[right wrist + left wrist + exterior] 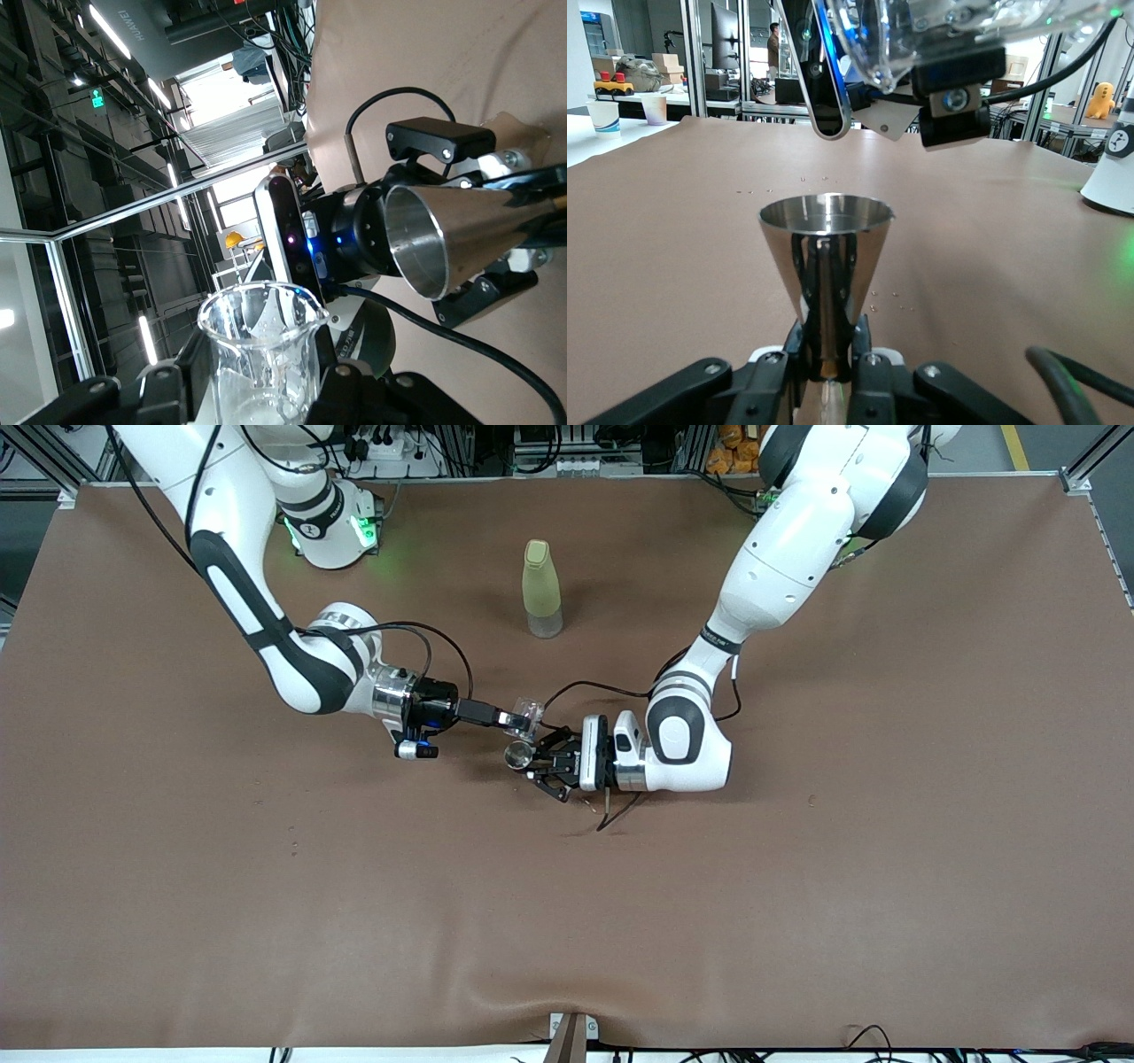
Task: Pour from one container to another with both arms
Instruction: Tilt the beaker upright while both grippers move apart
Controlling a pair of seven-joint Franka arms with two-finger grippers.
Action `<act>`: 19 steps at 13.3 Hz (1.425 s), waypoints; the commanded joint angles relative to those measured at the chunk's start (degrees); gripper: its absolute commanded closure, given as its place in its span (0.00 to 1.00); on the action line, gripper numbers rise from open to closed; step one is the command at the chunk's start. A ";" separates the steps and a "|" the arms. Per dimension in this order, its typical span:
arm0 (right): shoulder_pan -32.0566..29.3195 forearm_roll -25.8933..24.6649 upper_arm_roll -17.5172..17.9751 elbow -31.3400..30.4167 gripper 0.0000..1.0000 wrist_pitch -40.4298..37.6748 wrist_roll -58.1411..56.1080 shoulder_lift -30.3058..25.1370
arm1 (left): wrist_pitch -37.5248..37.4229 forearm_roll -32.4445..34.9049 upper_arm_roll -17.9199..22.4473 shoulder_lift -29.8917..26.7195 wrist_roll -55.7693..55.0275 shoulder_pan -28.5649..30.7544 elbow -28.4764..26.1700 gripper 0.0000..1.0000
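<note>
Both arms meet over the middle of the table (177, 921), well in from every edge.

Left gripper (542, 766): fingers clamped on the narrow waist of the steel jigger (518, 755), which it holds upright well clear of the brown cover. From the left wrist view the jigger (826, 266) shows its round mouth up and open, with the fingers (793, 354) pinching it low down.

Right gripper (509, 720): fingers closed on the small clear glass cup (528, 713), held just above and beside the jigger's mouth, a little toward the robots' edge of the table. In the right wrist view the glass cup (259, 350) sits between the black fingers (190, 372), with the jigger's mouth (423, 241) close by. In the left wrist view the cup (921, 35) hangs tilted over the jigger. Cannot tell whether anything is in the cup.

Step in hand, as I judge it: the pour itself. Cup and jigger are lifted and brought together; no stream is visible.

Next move calls for the right wrist to roll the cup back upright, while the left arm keeps the jigger level and steady. The mouth is small, so a slight offset would spill onto the cover.

A tall yellow-green bottle (541, 589) stands apart, toward the robots' edge, untouched.
</note>
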 commanded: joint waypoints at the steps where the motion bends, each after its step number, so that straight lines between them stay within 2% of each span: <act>1: 0.04 1.27 -0.22 0.24 0.95 -0.02 1.31 -1.13 | 0.37 -2.05 0.10 0.57 1.24 -0.47 1.08 1.00; 5: -0.31 0.22 -0.48 0.59 0.95 0.06 1.40 -1.22 | 0.20 -1.08 0.10 -0.48 1.24 0.57 1.08 1.00; 6: -0.48 -2.75 -0.83 1.02 0.96 -0.02 -0.86 -1.31 | 0.11 -0.82 0.18 -0.83 1.33 1.19 0.99 1.00; 9: -6.62 -13.98 -0.92 1.99 0.98 -3.34 -6.76 -1.22 | -3.56 2.77 0.18 -1.89 1.41 5.05 -0.41 1.00; 12: -16.10 -27.43 -0.92 2.35 0.97 -8.01 -16.93 -1.22 | -8.49 7.16 0.10 -4.69 1.24 10.58 -3.31 1.00; 14: -21.73 -35.16 -0.92 3.66 0.97 -11.35 -25.81 -1.13 | -13.14 9.98 0.10 -6.98 1.06 15.76 -5.68 1.00; 16: -28.05 -45.00 -0.92 6.03 0.97 -14.16 -30.83 -1.05 | -17.53 13.40 0.18 -8.30 1.50 21.73 -7.62 1.00; 19: -36.06 -55.31 -0.92 8.06 0.96 -19.18 -40.50 -0.87 | -26.32 22.89 0.18 -9.36 1.41 32.10 -8.06 1.00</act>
